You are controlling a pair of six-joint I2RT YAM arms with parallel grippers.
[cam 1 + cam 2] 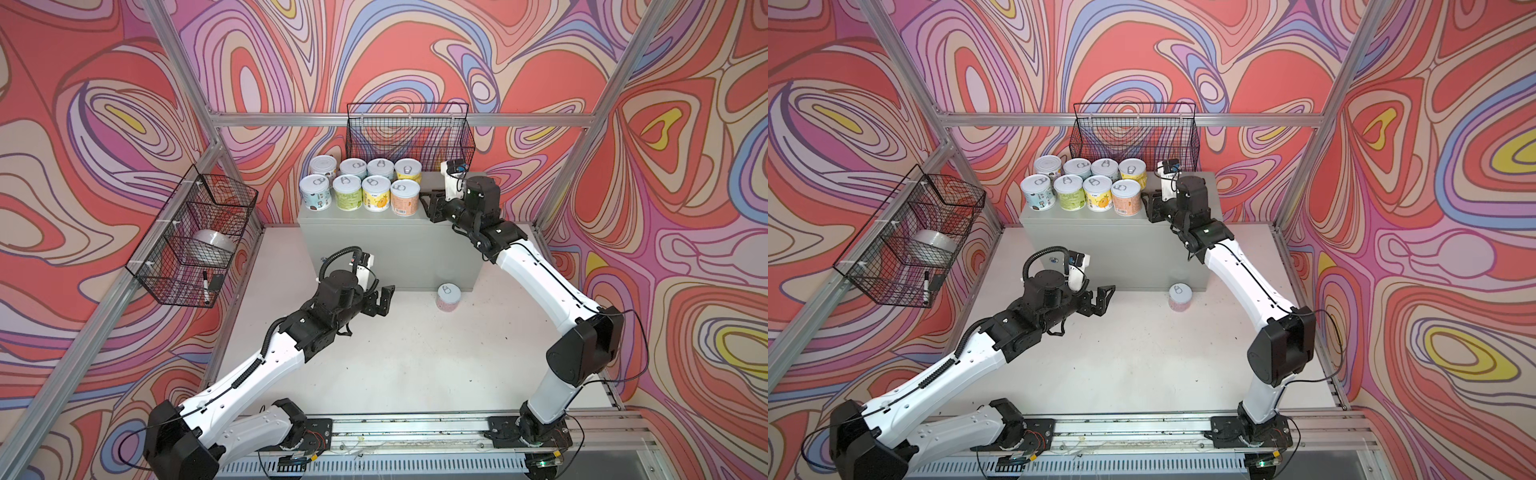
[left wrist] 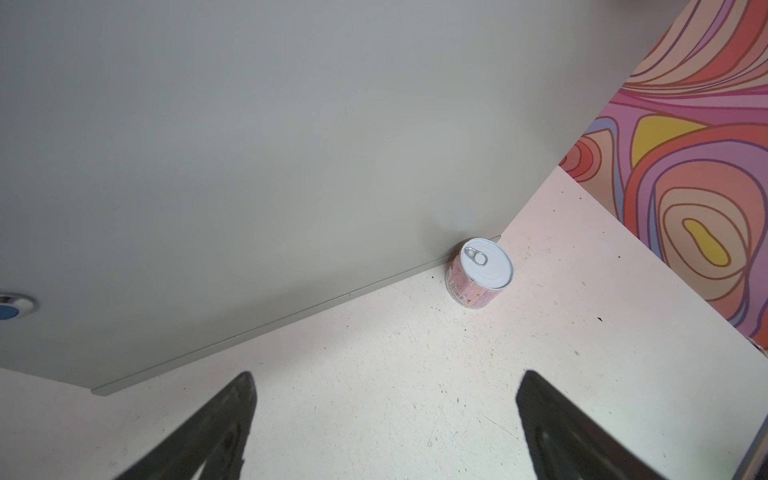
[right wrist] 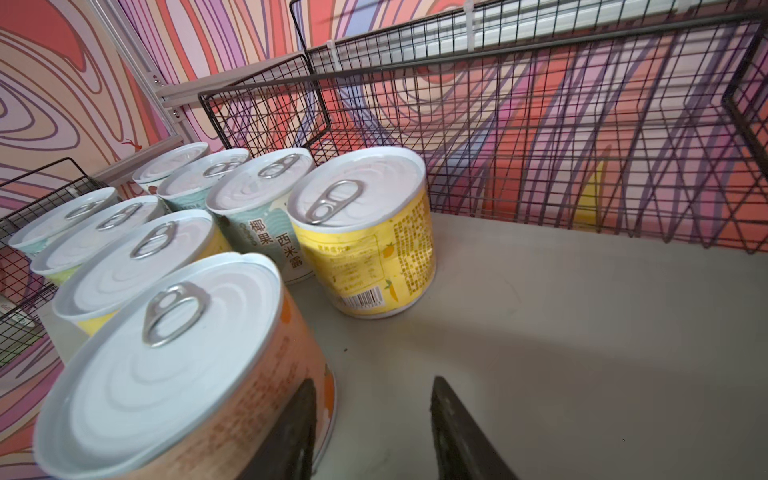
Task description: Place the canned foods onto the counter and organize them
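Swirly walls; eight cans (image 1: pixel 361 185) atop counter (image 1: pixel 386 249), pink can (image 1: pixel 448 297) on tabletop (image 1: pixel 395 353) mid-frame; L gripper (image 1: pixel 384 300) wide open, R gripper (image 1: pixel 427 204) part-open, both empty; R could knock orange can (image 1: pixel 404 203) over.

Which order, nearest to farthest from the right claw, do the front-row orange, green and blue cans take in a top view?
1. orange can, row's right end, beside the right claw.
2. green can, second from left.
3. blue can, left end.

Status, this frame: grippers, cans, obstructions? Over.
Left gripper open, aimed at pink can. Right gripper open, empty, beside orange can. Eight cans on counter, pink one below on table. Nothing in the way.
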